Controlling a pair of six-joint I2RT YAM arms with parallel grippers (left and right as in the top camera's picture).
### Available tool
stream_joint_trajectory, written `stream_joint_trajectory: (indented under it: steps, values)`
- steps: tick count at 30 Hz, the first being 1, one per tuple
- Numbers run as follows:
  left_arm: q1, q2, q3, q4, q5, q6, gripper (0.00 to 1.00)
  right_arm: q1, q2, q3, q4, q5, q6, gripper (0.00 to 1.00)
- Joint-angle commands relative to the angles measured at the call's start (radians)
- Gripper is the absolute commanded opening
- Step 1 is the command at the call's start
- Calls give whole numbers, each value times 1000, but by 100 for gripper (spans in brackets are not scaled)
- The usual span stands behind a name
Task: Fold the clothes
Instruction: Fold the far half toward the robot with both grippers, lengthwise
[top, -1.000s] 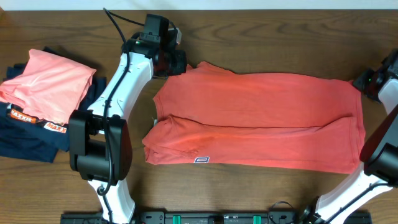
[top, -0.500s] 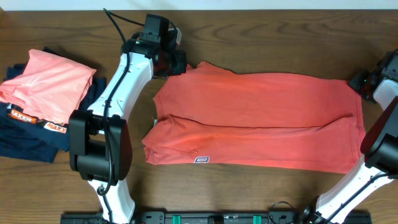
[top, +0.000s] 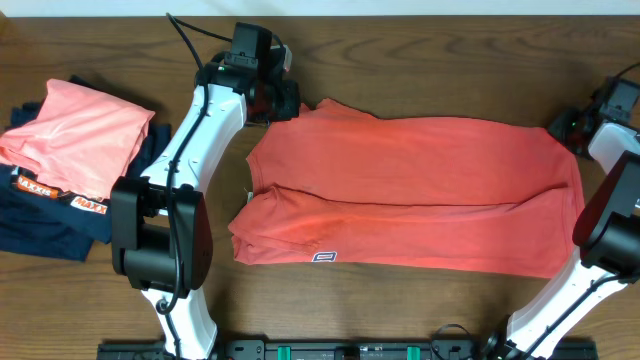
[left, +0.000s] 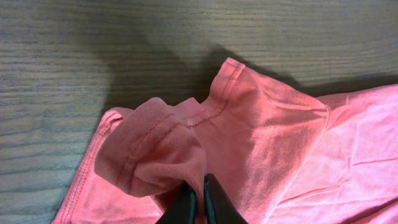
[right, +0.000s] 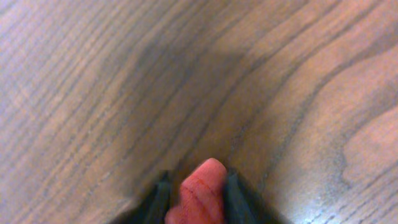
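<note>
**A:** Where is the shirt?
**B:** The coral-red t-shirt (top: 420, 190) lies mid-table (top: 420, 50), with its long axis running left to right. The near edge is doubled over, and the white hem patch (top: 323, 257) shows on the near-left fold.

**A:** Left gripper?
**B:** The left gripper (left: 200, 190) is at the far-left corner of the shirt. Its fingers are clenched on a bunched fold of ribbed edge, which is puckered up off the wood.

**A:** Right gripper?
**B:** The right gripper (right: 199, 186) is at the far-right corner. The wrist view is blurred. A nub of red cloth sits between the two fingers, which are still closing on it, so it is not yet grasping the shirt.

**A:** Anything else on the table?
**B:** A salmon-pink folded garment (top: 75, 135) sits atop the navy garments (top: 40, 225) at the far left, well apart from the shirt.
</note>
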Motion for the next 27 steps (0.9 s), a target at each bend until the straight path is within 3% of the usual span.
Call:
stream_joint_trajectory:
  steps: [1, 8, 15, 22, 27]
  values:
    - [2, -12, 17, -2, 1, 18, 6, 6, 23, 11, -13, 53, 8, 1]
    - [16, -21, 18, -2, -26, 25, 6, -6, -13, 11, -74, 65, 8, 1]
    - [69, -138, 18, -46, -24, 24, 6, -34, -200, 11, -217, 76, 0, 1]
    - [69, -263, 17, -342, -24, 24, 6, -40, -384, 11, -527, 165, -4, 1]
    - [69, -281, 17, -588, -24, 24, 6, -40, -414, 11, -740, 278, -22, 1]
